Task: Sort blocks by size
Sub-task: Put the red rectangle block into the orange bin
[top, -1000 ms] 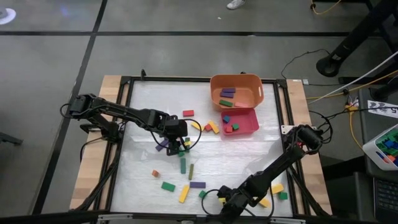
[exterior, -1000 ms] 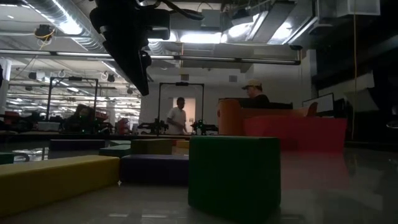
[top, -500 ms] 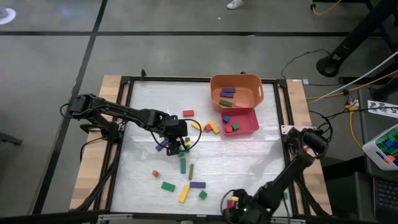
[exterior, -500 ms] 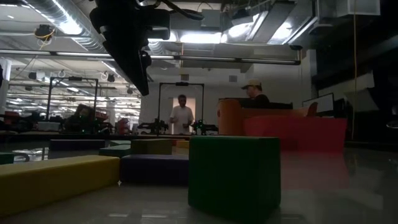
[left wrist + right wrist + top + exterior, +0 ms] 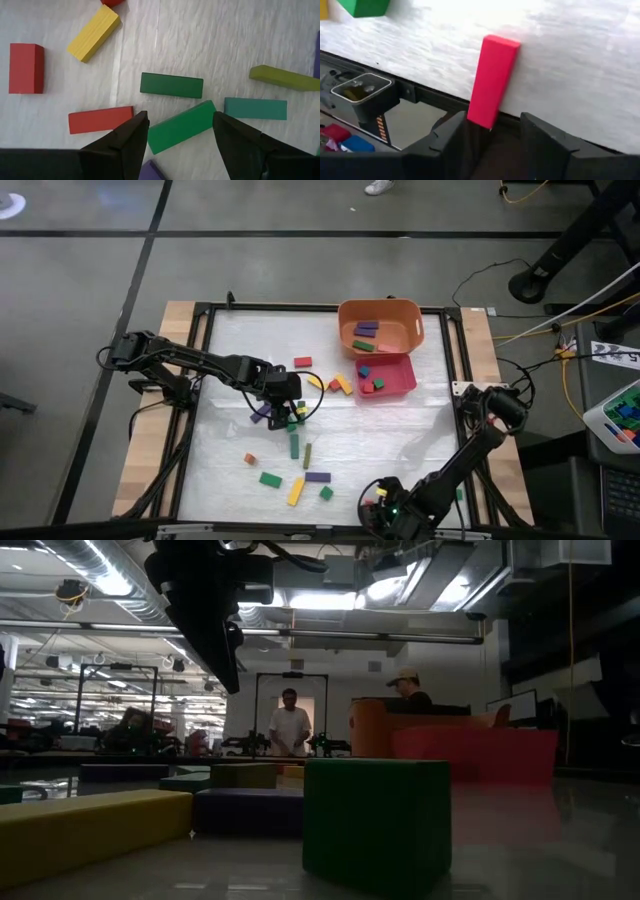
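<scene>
At the bottom edge of the high view, the right end effector [image 5: 490, 137] is open over what looks like a pink-red bar [image 5: 492, 80]. Mid-left, the left end effector [image 5: 179, 127] hangs released over a green bar [image 5: 181, 126]. Farther up, the orange bin [image 5: 380, 308] holds blocks [image 5: 367, 328].

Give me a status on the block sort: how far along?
Early to midway. Done: a few blocks sit in the orange bin, a few more in the pink-red tray. In hand: nothing yet; the right end effector is open over a pink bar at the table's near edge; the left end effector hovers open over a green bar. Left: a dozen or so loose blocks on the table.
</scene>
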`<control>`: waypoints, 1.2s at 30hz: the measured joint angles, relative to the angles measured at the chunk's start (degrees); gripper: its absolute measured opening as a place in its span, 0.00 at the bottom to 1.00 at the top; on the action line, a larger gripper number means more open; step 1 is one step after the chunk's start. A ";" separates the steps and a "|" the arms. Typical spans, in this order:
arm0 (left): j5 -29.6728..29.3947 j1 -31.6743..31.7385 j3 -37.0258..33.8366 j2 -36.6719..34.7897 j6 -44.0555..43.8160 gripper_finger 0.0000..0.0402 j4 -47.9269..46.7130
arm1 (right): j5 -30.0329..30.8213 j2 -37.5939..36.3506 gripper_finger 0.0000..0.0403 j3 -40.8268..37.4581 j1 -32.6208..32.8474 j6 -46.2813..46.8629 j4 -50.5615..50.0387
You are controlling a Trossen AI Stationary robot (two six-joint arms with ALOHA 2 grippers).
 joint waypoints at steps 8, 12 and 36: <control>-0.01 0.00 0.00 0.00 -0.09 0.52 0.01 | 0.52 0.07 0.46 0.00 -2.03 -2.44 -1.35; -0.02 0.00 0.00 0.00 -0.11 0.52 0.01 | 0.56 0.07 0.46 0.00 -2.70 -3.84 -1.42; -0.01 0.00 0.00 0.00 0.34 0.52 0.05 | -0.55 4.44 0.46 0.12 -2.77 -3.93 1.43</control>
